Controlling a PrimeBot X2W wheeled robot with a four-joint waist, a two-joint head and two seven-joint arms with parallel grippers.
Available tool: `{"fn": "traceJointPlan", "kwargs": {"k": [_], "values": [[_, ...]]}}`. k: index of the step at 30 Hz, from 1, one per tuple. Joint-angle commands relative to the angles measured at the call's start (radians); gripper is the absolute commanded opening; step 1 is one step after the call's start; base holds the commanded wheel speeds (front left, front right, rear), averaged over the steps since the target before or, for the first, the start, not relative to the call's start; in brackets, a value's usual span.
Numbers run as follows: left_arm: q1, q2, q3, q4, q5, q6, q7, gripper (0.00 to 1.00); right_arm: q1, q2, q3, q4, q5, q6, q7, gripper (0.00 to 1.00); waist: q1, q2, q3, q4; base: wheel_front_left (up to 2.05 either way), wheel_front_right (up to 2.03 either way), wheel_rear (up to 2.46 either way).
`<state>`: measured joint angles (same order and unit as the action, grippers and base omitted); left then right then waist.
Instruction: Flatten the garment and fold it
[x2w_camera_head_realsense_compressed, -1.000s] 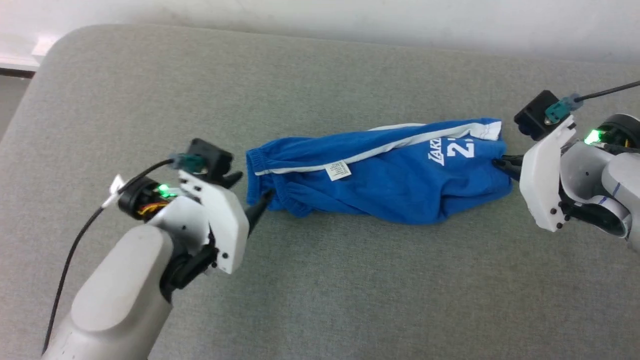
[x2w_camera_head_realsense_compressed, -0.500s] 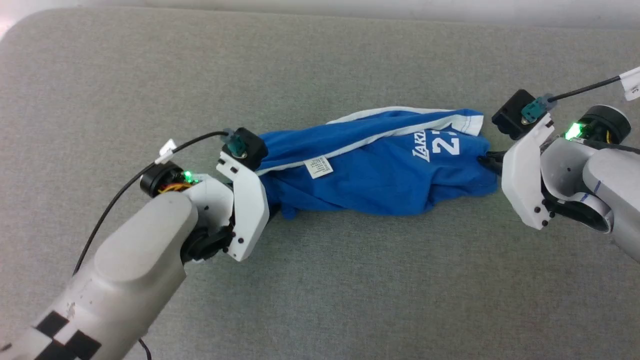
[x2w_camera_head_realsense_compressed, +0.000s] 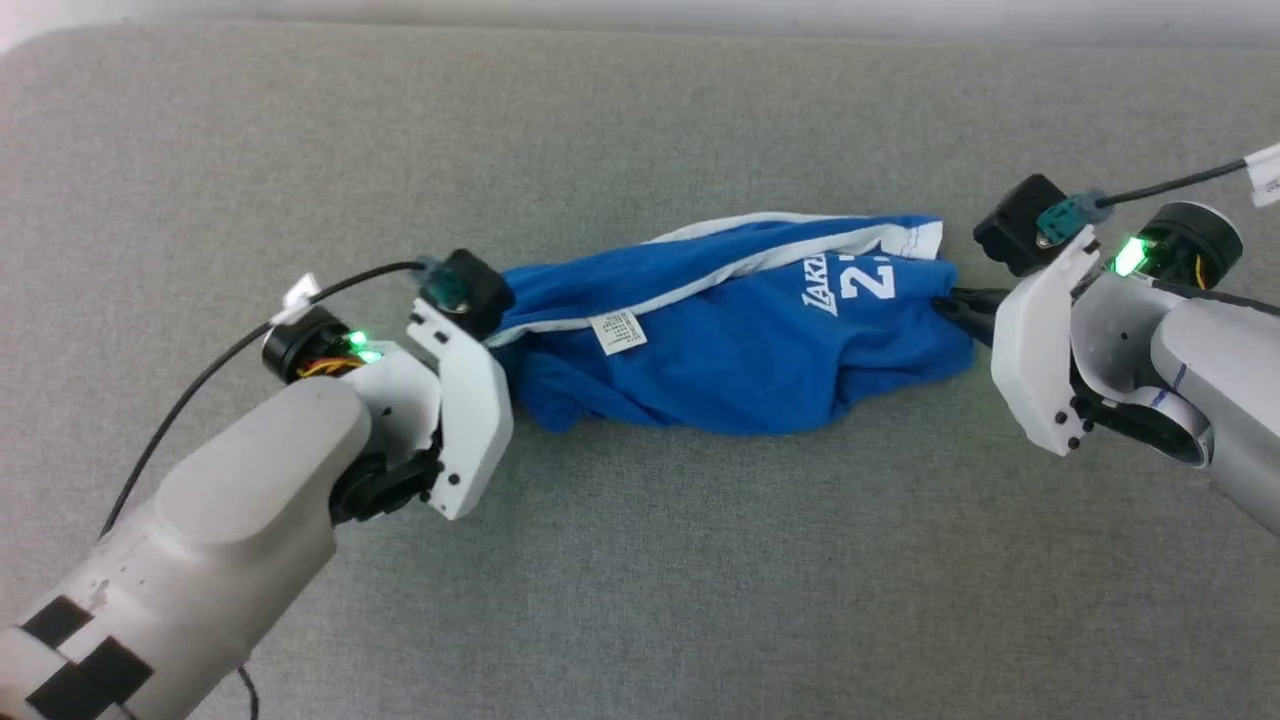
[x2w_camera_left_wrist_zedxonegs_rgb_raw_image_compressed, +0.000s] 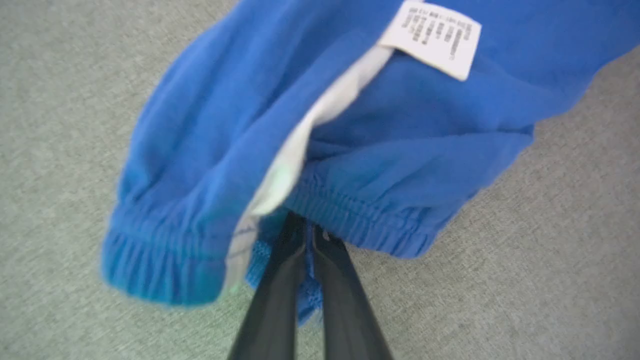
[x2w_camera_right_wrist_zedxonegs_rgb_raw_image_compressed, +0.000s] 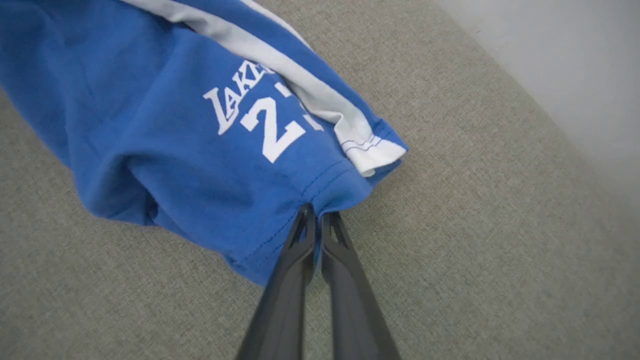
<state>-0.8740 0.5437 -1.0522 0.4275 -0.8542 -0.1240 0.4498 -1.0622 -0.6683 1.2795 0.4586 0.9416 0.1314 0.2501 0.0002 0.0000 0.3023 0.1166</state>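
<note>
Blue basketball shorts (x2w_camera_head_realsense_compressed: 740, 350) lie bunched on the grey fabric tabletop (x2w_camera_head_realsense_compressed: 640, 580), between both arms. Waistband end sits in the clenched left pincer (x2w_camera_left_wrist_zedxonegs_rgb_raw_image_compressed: 307, 225); leg hem by the Lakers print sits in the clenched right pincer (x2w_camera_right_wrist_zedxonegs_rgb_raw_image_compressed: 315, 215).

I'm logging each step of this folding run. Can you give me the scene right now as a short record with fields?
garment: blue shorts, bunched lengthwise, not yet flat or folded
surface: grey fabric surface
left gripper: shut on the shorts at the elastic waistband
right gripper: shut on the shorts at a leg hem
print: white lettering, facing up near the right gripper
care tag: white, exposed on top
</note>
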Motion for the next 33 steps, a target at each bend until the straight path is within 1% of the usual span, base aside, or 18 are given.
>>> {"fn": "traceJointPlan", "kwargs": {"k": [1, 6, 11, 15, 18, 23, 29, 31, 32, 33], "values": [[0.023, 0.009, -0.006, -0.002, -0.013, -0.007, -0.015, 0.00, 0.006, -0.003, 0.001, -0.002, -0.001, -0.001, -0.014, 0.00, -0.0002, 0.0000, -0.027, -0.001, 0.00, 0.00, 0.00], [0.060, 0.070, 0.005, -0.058, -0.066, -0.007, -0.113, 0.00, 0.059, -0.048, 0.001, -0.039, 0.016, -0.001, -0.113, 0.00, -0.0002, 0.0000, -0.092, -0.001, 0.00, 0.00, 0.00], [0.131, 0.134, 0.000, -0.136, -0.100, -0.005, -0.153, 0.00, 0.132, -0.126, -0.001, -0.113, 0.036, -0.001, -0.200, 0.00, -0.0002, 0.0000, -0.152, -0.009, 0.00, 0.00, 0.00], [0.201, 0.172, -0.008, -0.214, -0.113, 0.016, -0.170, 0.00, 0.205, -0.193, -0.002, -0.179, 0.040, -0.001, -0.229, 0.00, -0.0002, 0.0000, -0.178, -0.022, 0.00, 0.00, 0.00], [0.250, 0.183, -0.022, -0.253, -0.106, 0.036, -0.190, 0.00, 0.276, -0.232, -0.005, -0.215, 0.036, -0.001, -0.229, 0.00, -0.0002, 0.0000, -0.183, -0.028, 0.00, 0.00, 0.00], [0.323, 0.170, -0.058, -0.256, -0.101, 0.064, -0.204, 0.00, 0.399, -0.242, -0.023, -0.227, 0.037, -0.001, -0.214, 0.00, -0.0002, 0.0000, -0.177, -0.037, 0.00, 0.00, 0.00], [0.369, 0.145, -0.078, -0.220, -0.103, 0.073, -0.229, 0.00, 0.496, -0.208, -0.051, -0.198, 0.027, -0.001, -0.187, 0.00, -0.0002, 0.0000, -0.172, -0.041, 0.00, 0.00, 0.00], [0.374, 0.138, -0.077, -0.207, -0.096, 0.084, -0.245, 0.00, 0.514, -0.195, -0.063, -0.189, 0.022, -0.001, -0.183, 0.00, -0.0002, 0.0000, -0.179, -0.039, 0.00, 0.00, 0.00], [0.375, 0.136, -0.076, -0.203, -0.084, 0.093, -0.261, 0.44, 0.521, -0.189, -0.074, -0.185, 0.021, -0.001, -0.182, 0.07, -0.0002, 0.0000, -0.184, -0.038, 0.00, 0.00, 0.00], [0.375, 0.134, -0.071, -0.200, -0.071, 0.106, -0.283, 1.00, 0.527, -0.185, -0.089, -0.180, 0.022, -0.001, -0.180, 0.50, -0.0002, 0.0000, -0.190, -0.038, 0.00, 0.00, 0.00]]}}
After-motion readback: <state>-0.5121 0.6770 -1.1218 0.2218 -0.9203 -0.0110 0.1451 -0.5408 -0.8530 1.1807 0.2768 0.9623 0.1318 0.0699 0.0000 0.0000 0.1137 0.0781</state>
